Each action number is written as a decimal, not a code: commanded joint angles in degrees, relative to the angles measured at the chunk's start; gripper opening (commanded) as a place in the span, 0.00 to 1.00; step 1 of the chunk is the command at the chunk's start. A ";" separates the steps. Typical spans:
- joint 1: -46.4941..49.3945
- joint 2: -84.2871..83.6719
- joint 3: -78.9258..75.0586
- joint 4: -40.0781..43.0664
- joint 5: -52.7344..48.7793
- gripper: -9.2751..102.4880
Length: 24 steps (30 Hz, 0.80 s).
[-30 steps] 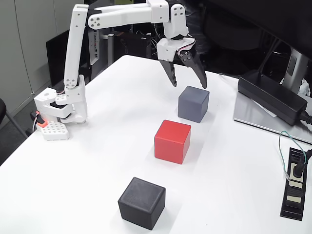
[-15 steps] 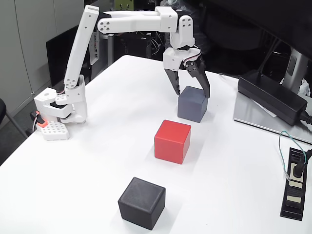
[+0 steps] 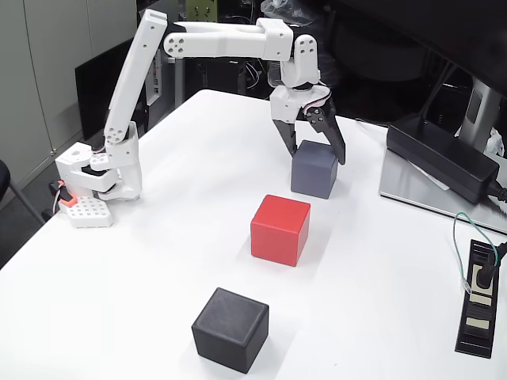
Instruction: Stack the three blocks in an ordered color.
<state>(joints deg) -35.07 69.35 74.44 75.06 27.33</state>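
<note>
Bright even light, soft shadows, sharp pic.

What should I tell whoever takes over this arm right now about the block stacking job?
Gripper: open, fingers straddling the top of the matte blue-grey cube at the far side of the white table; not closed on it yet.
Bright red matte cube: mid-table, standing alone.
Black matte cube: nearest the camera, standing alone.
Done: nothing is stacked; all three cubes sit apart on the table.
Left: close on the blue-grey cube, then build the stack in the colour order.
</note>
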 commanded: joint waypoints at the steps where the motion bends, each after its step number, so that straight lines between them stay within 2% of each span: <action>1: 0.00 0.26 -1.32 -0.44 -0.09 0.31; 9: 0.00 0.70 -2.02 -0.44 -0.18 0.07; 15: 0.09 1.32 -2.11 0.09 -0.44 0.10; 24: 0.09 15.21 -4.48 8.26 -0.62 0.10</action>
<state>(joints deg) -34.98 78.40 73.39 81.21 27.33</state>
